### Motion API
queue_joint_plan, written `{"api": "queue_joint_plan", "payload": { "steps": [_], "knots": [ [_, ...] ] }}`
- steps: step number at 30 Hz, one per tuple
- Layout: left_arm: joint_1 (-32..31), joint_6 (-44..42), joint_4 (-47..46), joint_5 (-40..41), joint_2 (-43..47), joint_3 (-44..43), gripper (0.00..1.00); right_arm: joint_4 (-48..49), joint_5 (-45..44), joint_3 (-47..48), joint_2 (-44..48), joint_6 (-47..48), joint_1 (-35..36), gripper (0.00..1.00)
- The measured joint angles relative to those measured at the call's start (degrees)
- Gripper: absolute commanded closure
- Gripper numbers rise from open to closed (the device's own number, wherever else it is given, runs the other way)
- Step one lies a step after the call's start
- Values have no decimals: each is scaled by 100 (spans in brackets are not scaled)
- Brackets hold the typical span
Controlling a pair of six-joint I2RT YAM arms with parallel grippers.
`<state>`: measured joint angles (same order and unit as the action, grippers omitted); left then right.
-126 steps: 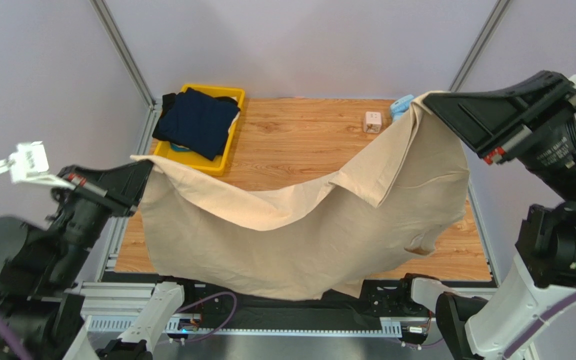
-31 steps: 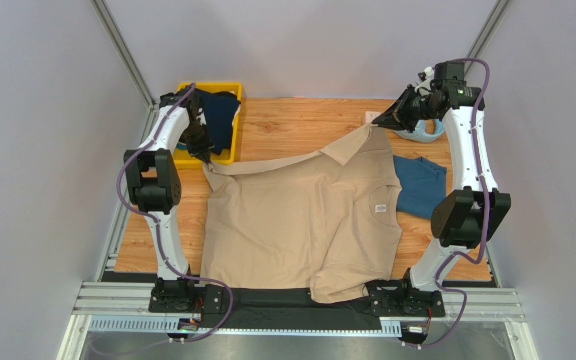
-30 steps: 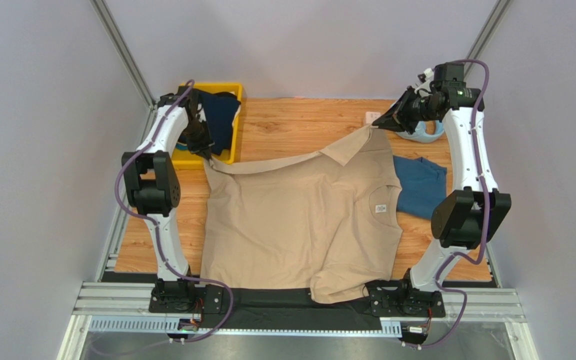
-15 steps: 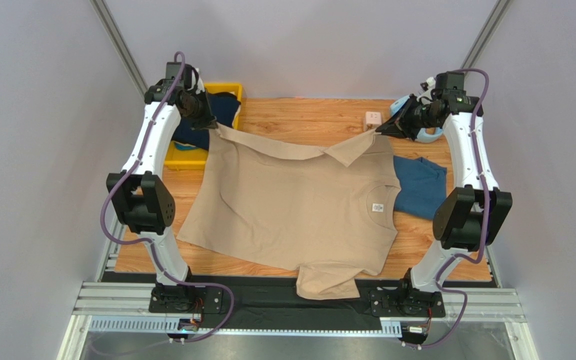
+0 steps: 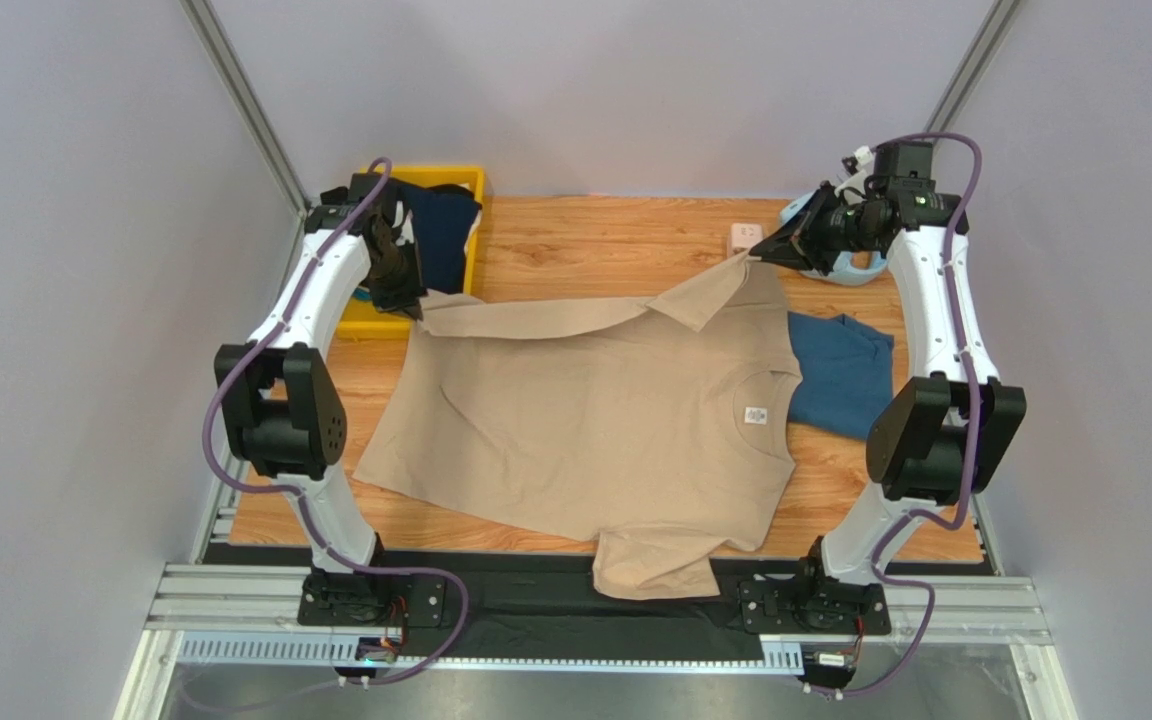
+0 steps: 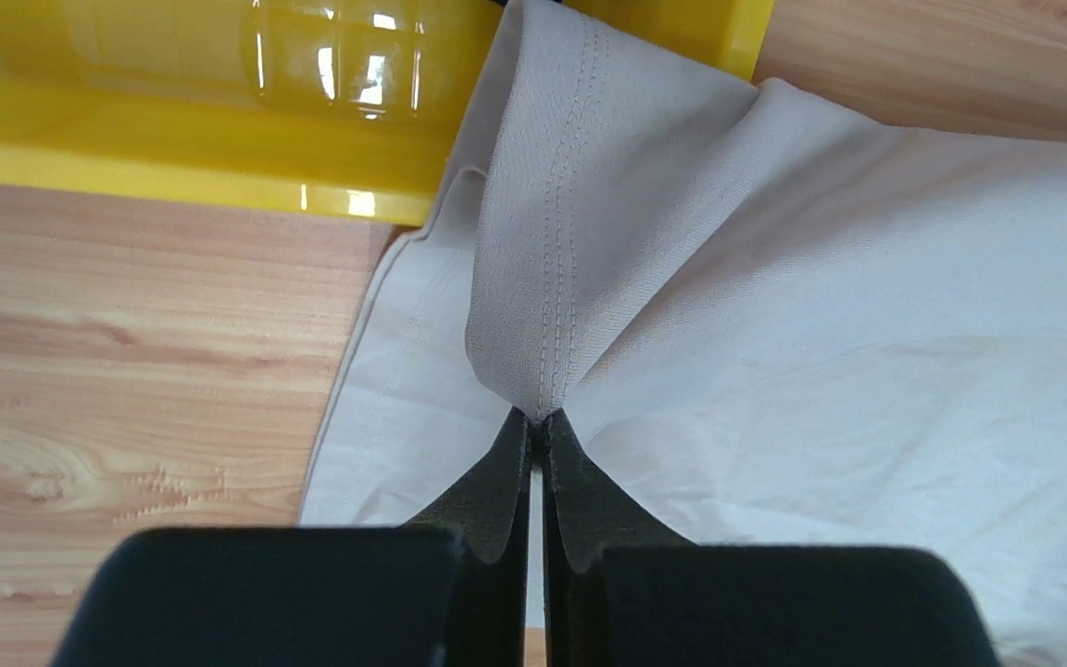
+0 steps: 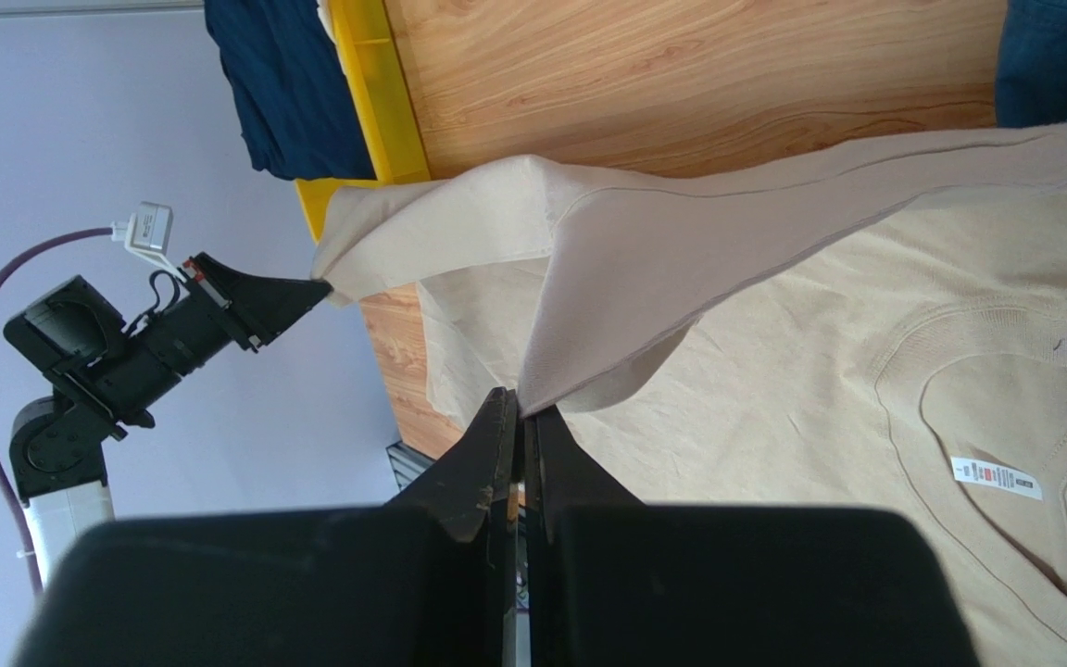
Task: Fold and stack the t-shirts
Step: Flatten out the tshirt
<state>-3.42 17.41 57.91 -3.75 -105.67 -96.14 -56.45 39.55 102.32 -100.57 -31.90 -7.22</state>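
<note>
The beige t-shirt [image 5: 582, 428] lies spread over the table, neck label [image 5: 755, 416] up, one sleeve hanging off the near edge. My left gripper [image 5: 423, 309] is shut on its far left corner beside the yellow bin; the pinched hem fold [image 6: 553, 278] rises from the left gripper [image 6: 536, 421]. My right gripper [image 5: 757, 258] is shut on the far right corner, held high above the table; the cloth [image 7: 664, 299] leaves the right gripper [image 7: 518, 403]. A teal-blue t-shirt [image 5: 844, 369] lies partly under the beige one. A navy t-shirt [image 5: 441, 233] fills the bin.
The yellow bin [image 5: 361, 318] stands at the far left, its wall [image 6: 205, 167] just beyond my left gripper. Light-blue headphones [image 5: 847, 272] and a small white cube [image 5: 748, 236] sit at the far right by the right arm. Bare wood [image 5: 597, 248] shows at the back.
The left gripper brought its corner far down from high up, beside the bin's near right corner. The shirt's left side spread out flatter toward the left. The right gripper moved far down and sideways.
</note>
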Motion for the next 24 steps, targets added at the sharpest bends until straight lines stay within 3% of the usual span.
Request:
{"api": "queue_joint_plan", "payload": {
  "steps": [10,19,24],
  "knots": [
    [0,291,-481,127,1899,374,100,271,210,-2,844,-564,-476,100],
    [-22,986,-326,81,4087,358,100,634,267,-22,2704,-1534,-938,100],
    [-28,1399,-66,-9,5744,619,100,623,293,-81,3797,-1932,-1075,100]
  ]
}}
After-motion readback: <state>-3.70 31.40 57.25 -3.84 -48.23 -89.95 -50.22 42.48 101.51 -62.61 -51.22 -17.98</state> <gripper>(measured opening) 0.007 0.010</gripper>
